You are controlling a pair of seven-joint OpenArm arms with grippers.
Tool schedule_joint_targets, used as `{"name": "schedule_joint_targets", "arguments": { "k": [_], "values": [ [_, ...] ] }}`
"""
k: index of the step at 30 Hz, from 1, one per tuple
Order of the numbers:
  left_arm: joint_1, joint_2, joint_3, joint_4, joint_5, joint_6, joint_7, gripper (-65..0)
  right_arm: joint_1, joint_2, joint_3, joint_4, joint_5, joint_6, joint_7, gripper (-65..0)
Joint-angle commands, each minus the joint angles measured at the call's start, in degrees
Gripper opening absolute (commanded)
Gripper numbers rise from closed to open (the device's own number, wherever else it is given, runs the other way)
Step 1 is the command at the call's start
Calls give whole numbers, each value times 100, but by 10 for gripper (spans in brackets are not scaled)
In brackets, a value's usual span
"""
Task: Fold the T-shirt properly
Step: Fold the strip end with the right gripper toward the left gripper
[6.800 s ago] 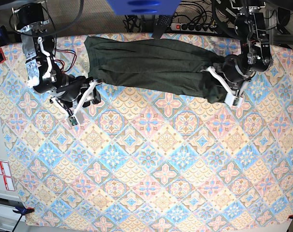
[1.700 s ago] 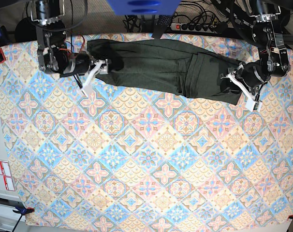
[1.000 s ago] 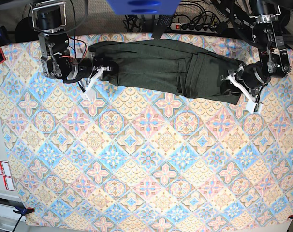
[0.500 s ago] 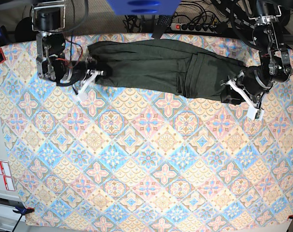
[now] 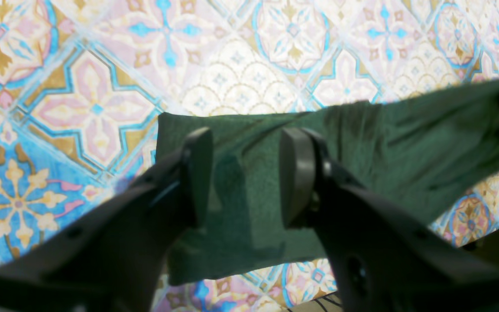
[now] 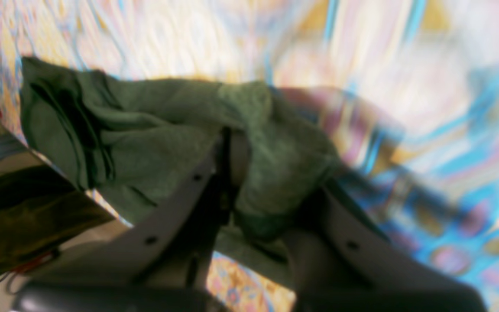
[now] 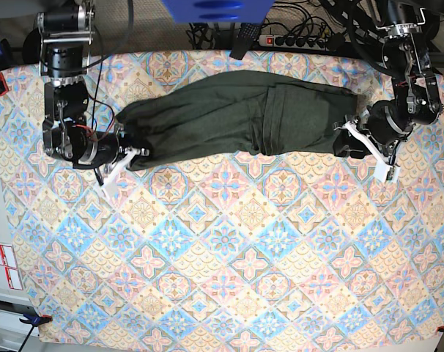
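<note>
Right gripper [image 7: 127,154]: far left of the base view, mid-height; clamped on the left end of the shirt [image 7: 237,117], the fabric bunched between its jaws in the right wrist view [image 6: 236,173], so that end can be dragged or lifted rather than slide free
Cloth [image 7: 222,257]: patterned tile-print cover across the whole table; the shirt rests on it, and its flat surface is what the folds get pressed against
Shirt: a long dark olive band across the upper half of the base view, running from the left gripper-hold to the right one, sagging lower at its left end; a doubled section with parallel creases right of centre looks like a fold already laid in
Shirt end, right: in the left wrist view a flat rectangular edge of the shirt [image 5: 249,208] lies under the fingers [image 5: 295,173], square to the tiles
Left gripper [image 7: 361,143]: right of the base view, at the shirt's right end; jaws parted in the wrist view [image 5: 245,177], straddling the fabric without pinching it, likely poised to take hold or just let go
Stage: judged mid-fold; the band is narrowed lengthwise and already folded across once
Risk: pulling from one end only may skew the creases
</note>
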Motion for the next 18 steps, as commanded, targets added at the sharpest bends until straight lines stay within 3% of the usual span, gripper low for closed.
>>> {"name": "schedule_joint_targets", "arguments": {
  "k": [1, 11, 18],
  "values": [
    [-55, -86, -38, 112, -65, -13, -92, -403, 221, 84, 40, 77, -89, 17, 51, -648],
    [-55, -86, -38, 103, -65, -13, -92, -403, 397, 76, -74, 130, -335, 17, -11, -648],
    [-55, -86, -38, 85, -65, -13, -101, -403, 1, 76, -997, 710, -335, 17, 51, -648]
  ]
}}
